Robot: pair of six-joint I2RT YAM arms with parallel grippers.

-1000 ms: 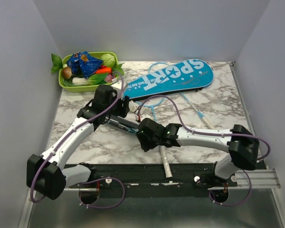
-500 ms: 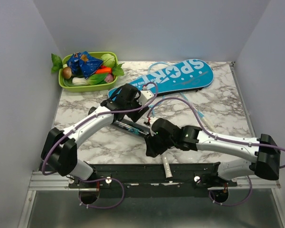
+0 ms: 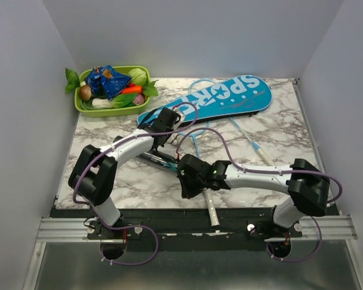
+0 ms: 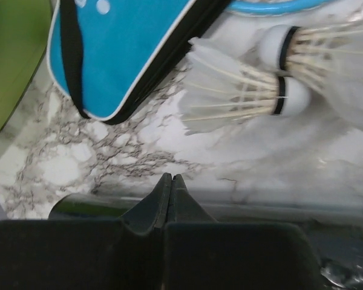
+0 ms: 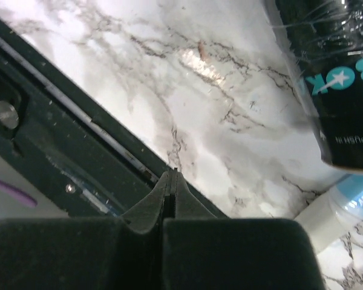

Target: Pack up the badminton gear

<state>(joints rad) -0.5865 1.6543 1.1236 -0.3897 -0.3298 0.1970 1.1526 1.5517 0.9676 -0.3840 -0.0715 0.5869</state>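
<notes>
The blue cover [image 3: 221,99] with the word "SPORT" lies flat at the far side of the bench [image 3: 278,130], and I give every place from it. My left pincer [image 4: 171,178] hangs just beside the near left corner of the cover. Its two fingers are pressed together and there is nothing between them. Two white shuttlecocks [image 4: 242,96] lie on the marble just beside that same corner, one touching the other, and both are apart from my fingers. The dark clear tube [image 3: 160,160] lies on its side, slanting, nearer to me than the left end of the cover. My right pincer [image 5: 170,172] is further from the cover, at the near end of the tube. Its fingers are also pressed together and pinch nothing. The first racket [image 3: 260,154] runs from under the middle of the cover toward the near right. The second racket [image 3: 210,208] runs from the cover toward me, and its white butt passes over the near edge of the bench. The green tray [image 3: 112,99] of toy vegetables stands just left of the cover's left end
</notes>
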